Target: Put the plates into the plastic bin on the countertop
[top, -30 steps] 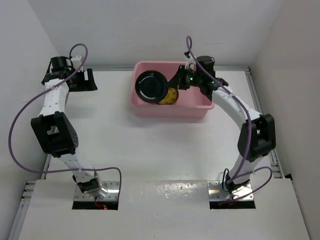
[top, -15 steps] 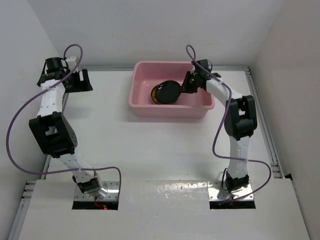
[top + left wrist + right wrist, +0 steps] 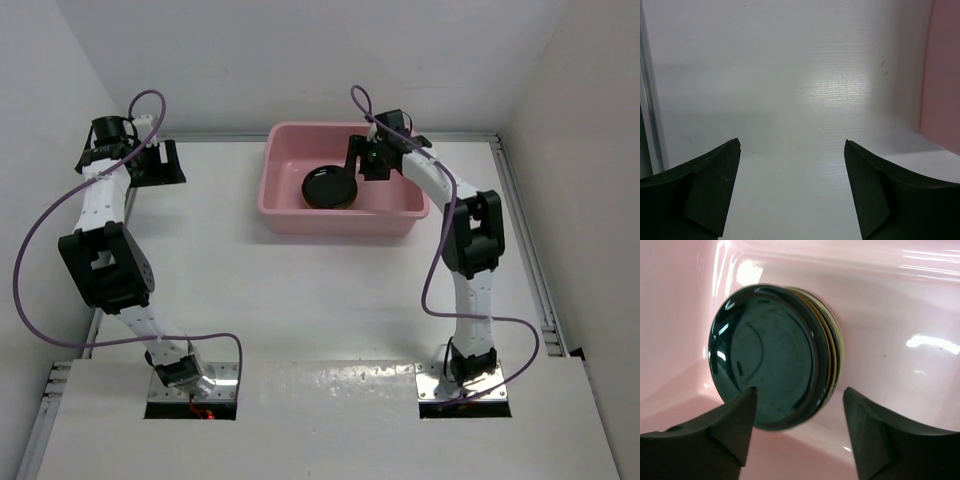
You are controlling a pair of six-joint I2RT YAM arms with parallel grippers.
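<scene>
The pink plastic bin stands at the back middle of the white countertop. A glossy black plate lies flat inside it on top of a small stack. The right wrist view shows that black plate with amber-yellow plate edges under it on the bin's floor. My right gripper hovers just over the plate's right rim, open, its fingers apart and holding nothing. My left gripper is at the far left back, open over bare countertop.
White walls close in the countertop at the back and on both sides. A raised rail runs along the right edge. In the left wrist view the bin's pink outer wall stands at the right edge.
My right gripper has opened and let go of the black plate, which went from tilted in the grip to lying flat on the stack. The left arm has hardly moved.
</scene>
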